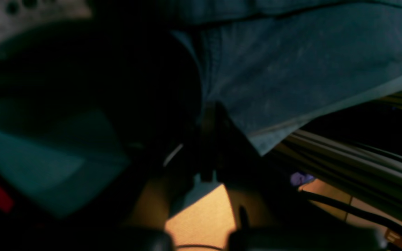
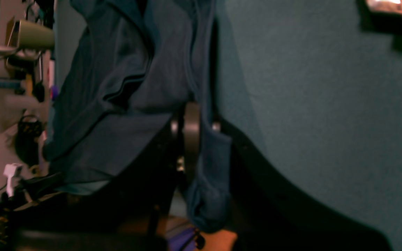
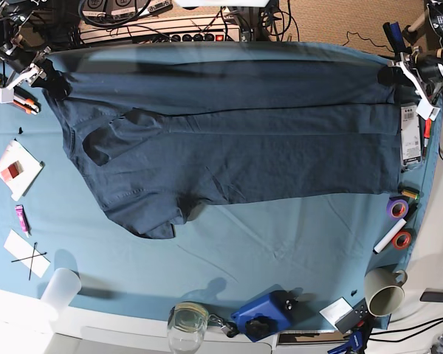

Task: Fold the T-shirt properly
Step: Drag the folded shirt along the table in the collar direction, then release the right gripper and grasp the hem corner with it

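Across your teal tablecloth (image 3: 280, 243) the T-shirt (image 3: 244, 147) is lying stretched sideways, with your right gripper (image 3: 48, 74) and left gripper (image 3: 395, 70) each pinching a far corner of it, jaws clamped tight on fabric.

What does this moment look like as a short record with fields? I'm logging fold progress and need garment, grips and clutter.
garment: T-shirt, stretched wide across the far part of the table, one long fold line along it
surface: teal tablecloth
left gripper: shut on T-shirt edge, at the base view's right
right gripper: shut on T-shirt edge, at the base view's left
loose part: sleeve lying toward the near side
near edge: glass, blue device, paper cup
right edge: tape rolls
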You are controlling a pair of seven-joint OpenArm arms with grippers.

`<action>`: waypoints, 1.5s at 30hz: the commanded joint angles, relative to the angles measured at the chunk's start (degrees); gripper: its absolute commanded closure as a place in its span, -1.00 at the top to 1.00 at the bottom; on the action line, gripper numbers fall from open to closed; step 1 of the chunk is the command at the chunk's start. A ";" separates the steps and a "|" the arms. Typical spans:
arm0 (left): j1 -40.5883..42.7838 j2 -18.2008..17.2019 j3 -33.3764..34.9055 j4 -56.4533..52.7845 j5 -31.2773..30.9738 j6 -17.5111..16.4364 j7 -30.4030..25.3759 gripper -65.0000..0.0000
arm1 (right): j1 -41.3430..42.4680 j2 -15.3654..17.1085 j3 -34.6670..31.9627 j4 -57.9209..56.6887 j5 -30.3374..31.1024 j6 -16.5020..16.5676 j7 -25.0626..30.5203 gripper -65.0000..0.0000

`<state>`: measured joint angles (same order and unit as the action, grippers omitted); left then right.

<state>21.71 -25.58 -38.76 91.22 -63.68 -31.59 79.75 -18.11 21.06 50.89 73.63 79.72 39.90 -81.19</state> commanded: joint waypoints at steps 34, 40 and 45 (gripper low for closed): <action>-0.70 -4.50 -0.55 10.36 -2.82 -2.43 -2.32 0.02 | 5.14 9.16 6.95 1.03 5.28 0.10 1.19 -0.50; -6.80 -3.43 -0.50 11.56 4.22 -2.27 -9.33 0.02 | 12.39 9.60 5.73 1.01 5.28 0.10 1.19 -0.50; -11.67 -2.21 -0.37 11.54 6.51 -0.85 -9.35 0.02 | 20.65 9.57 1.62 1.01 -1.33 0.10 1.19 -0.50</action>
<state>10.50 -26.81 -38.79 101.93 -56.45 -32.45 71.48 1.85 28.71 52.18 73.78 76.82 39.97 -81.17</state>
